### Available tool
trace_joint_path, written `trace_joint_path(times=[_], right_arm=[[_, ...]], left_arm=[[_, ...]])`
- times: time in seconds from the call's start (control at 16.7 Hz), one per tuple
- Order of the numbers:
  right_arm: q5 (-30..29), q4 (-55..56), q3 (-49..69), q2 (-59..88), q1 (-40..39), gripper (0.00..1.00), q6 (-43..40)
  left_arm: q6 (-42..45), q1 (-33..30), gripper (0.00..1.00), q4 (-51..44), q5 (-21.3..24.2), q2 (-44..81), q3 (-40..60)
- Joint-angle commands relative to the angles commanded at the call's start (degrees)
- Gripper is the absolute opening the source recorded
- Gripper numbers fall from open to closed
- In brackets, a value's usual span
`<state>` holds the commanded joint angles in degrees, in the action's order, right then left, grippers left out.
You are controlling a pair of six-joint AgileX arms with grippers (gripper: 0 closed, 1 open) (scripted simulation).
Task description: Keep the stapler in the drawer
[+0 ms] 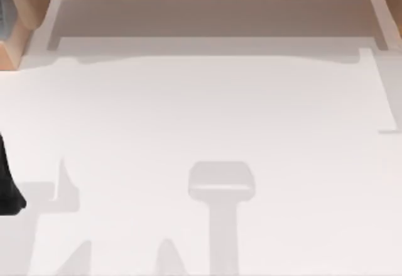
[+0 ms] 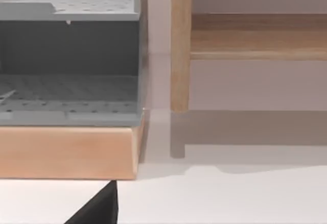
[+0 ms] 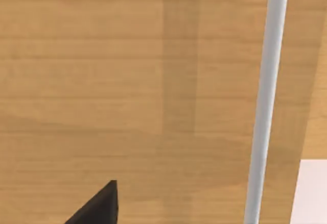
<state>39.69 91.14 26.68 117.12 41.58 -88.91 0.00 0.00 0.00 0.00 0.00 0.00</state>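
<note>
The left arm (image 1: 9, 185) is cut off at the table's (image 1: 201, 125) left edge. Its fingers' state cannot be told. Wood panel (image 3: 127, 81) fronts the right wrist view.

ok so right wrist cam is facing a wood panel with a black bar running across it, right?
Not quite: the bar is pale grey, not black, as the right wrist view shows. The wood panel behind it is as you said.
</note>
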Motion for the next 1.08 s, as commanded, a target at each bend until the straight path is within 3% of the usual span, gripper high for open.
trace_joint_path(times=[0.42,1.08], right_arm=[[-2.1,-1.8,2.7,1.0,-2.1,1.00,-0.1],[-2.1,-1.8,2.7,1.0,-2.1,0.17,-0.1]], left_arm=[[0.0,0.0,1.00,0.0,0.0,0.0,0.0],[0.0,0.0,1.00,0.0,0.0,0.0,0.0]])
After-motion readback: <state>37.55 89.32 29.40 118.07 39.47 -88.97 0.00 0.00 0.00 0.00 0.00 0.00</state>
